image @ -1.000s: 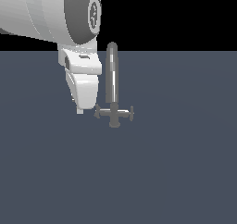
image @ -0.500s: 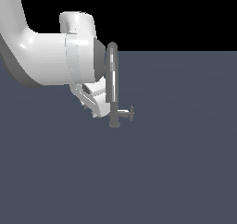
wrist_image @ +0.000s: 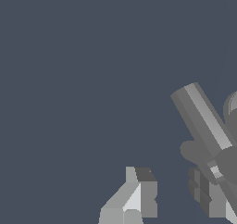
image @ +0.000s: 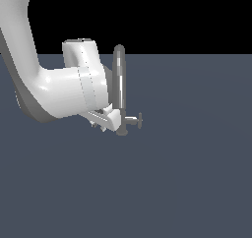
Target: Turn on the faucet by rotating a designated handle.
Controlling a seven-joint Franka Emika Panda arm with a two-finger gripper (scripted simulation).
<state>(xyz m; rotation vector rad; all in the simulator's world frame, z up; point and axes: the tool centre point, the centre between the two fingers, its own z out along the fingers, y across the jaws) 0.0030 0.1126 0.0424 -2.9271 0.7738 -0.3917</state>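
Centrally placed: faucet (image: 119, 87), grey, upright on the dark floor (image: 187, 183), one cross knob (image: 140, 120) showing at the exterior view's right. Gripper (image: 110, 121) pressed against its other side; jaws open.

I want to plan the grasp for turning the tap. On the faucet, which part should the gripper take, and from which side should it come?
Probably the cross-shaped knob at the end of the crossbar, on the exterior view's left of the faucet. It sticks out sideways with open space around it, so fingers could close across its arms. That end is hidden behind the gripper, which sits on the exterior view's left; coming from that side, it may already be at that knob.
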